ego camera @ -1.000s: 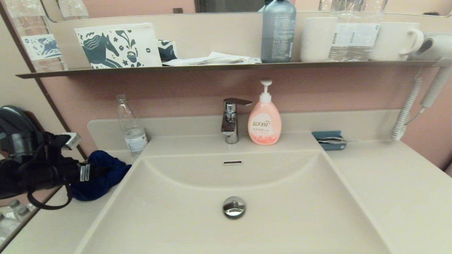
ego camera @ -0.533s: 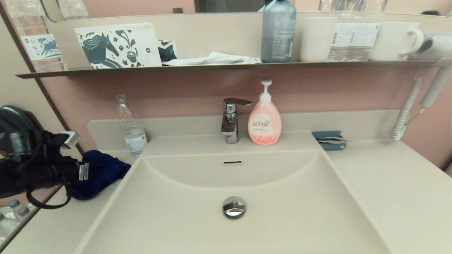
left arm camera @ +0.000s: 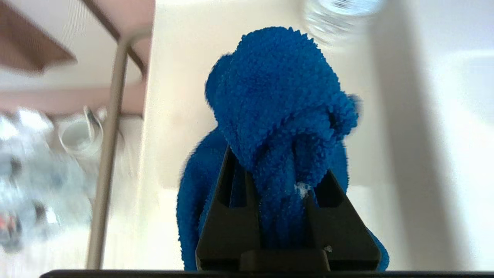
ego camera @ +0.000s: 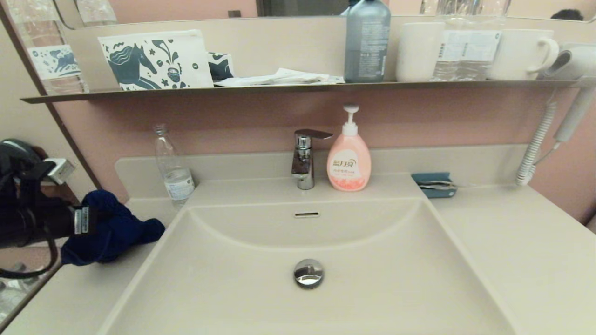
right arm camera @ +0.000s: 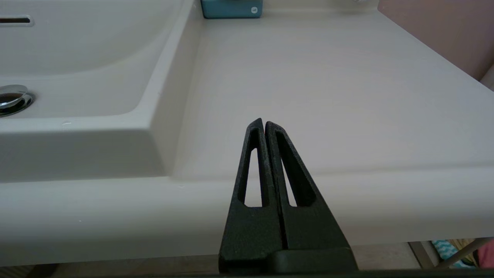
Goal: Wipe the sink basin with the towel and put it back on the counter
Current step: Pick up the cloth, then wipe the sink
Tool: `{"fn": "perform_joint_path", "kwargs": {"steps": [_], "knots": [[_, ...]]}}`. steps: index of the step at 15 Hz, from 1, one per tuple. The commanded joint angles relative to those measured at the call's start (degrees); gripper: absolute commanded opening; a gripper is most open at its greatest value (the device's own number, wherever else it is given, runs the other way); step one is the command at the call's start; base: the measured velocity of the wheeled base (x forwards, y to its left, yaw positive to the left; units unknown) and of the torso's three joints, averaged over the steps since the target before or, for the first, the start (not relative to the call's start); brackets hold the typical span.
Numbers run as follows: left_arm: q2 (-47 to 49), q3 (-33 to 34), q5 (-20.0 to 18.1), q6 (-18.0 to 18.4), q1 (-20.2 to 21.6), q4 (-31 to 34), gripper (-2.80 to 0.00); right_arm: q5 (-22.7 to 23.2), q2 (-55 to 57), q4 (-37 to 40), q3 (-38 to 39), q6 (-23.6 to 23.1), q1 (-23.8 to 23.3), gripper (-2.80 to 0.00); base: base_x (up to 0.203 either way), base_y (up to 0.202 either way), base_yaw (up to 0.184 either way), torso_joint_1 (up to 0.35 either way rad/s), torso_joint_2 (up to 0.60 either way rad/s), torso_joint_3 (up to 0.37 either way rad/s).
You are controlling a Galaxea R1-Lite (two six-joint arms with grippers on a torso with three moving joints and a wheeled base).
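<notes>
We see the fluffy blue towel (left arm camera: 278,116) pinched tight in our left pincer (left arm camera: 283,185), bunched up just above the surface (ego camera: 88,298) left of the sink basin (ego camera: 372,260). A clear water bottle (ego camera: 173,167) stands near it. Our right pincer (right arm camera: 264,127) is closed, empty, at the surface's front edge.

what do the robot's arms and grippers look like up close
Both grippers are matte black with two tapering wedge-shaped fingers, each with a long cut-out slot: left gripper, right gripper. In the head view the left arm is black, with a looping black cable, a small white label near the wrist and a silver-grey block on top.
</notes>
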Motion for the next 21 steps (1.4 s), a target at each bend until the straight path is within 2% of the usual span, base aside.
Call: {"fn": "perform_joint_path", "kwargs": {"steps": [1,4,6,9,12,14,16,18,19,21], "knots": [[-11.77,0.03,-0.12,-1.74,-0.85,7.18,-2.8,0.02,0.05,0.0,0.03,-0.02,0.0,-2.8,0.0,0.0,0.0,0.0,0.0,0.0],[-22.93,-0.11,0.07,-3.82,-3.98,16.84,-2.8,0.02,0.05,0.0,0.03,-0.02,0.0,-2.8,0.0,0.0,0.0,0.0,0.0,0.0],[-29.26,-0.24,0.28,-6.15,-8.18,21.87,-2.8,0.02,0.05,0.0,0.03,-0.02,0.0,-2.8,0.0,0.0,0.0,0.0,0.0,0.0],[-34.34,-0.82,3.17,-10.26,-17.41,26.08,-2.8,0.02,0.05,0.0,0.03,-0.02,0.0,-2.8,0.0,0.0,0.0,0.0,0.0,0.0],[-34.79,-1.31,8.51,-15.7,-27.19,26.57,-2.8,0.02,0.05,0.0,0.03,-0.02,0.0,-2.8,0.0,0.0,0.0,0.0,0.0,0.0],[-33.75,-1.5,10.69,-18.73,-34.52,25.99,-2.8,0.02,0.05,0.08,0.03,-0.02,0.0,-2.8,0.0,0.0,0.0,0.0,0.0,0.0],[-31.16,-1.82,15.82,-22.56,-43.49,23.61,-2.8,0.02,0.05,0.0,-0.03,-0.02,0.0,-2.8,0.0,0.0,0.0,0.0,0.0,0.0],[-27.05,-1.69,24.88,-27.32,-53.17,20.23,-2.8,0.02,0.05,0.0,0.03,-0.02,0.0,-2.8,0.0,0.0,0.0,0.0,0.0,0.0],[-24.93,-1.43,28.1,-29.24,-57.79,18.43,-2.8,0.02,0.05,0.0,0.01,-0.02,-0.05,-2.8,0.0,0.0,0.0,0.0,0.0,0.0],[-21.39,-1.33,31.7,-33.0,-65.65,16.14,-2.8,0.02,0.05,0.0,0.02,-0.02,-0.01,-2.8,0.0,0.0,0.0,0.0,0.0,0.0]]}}
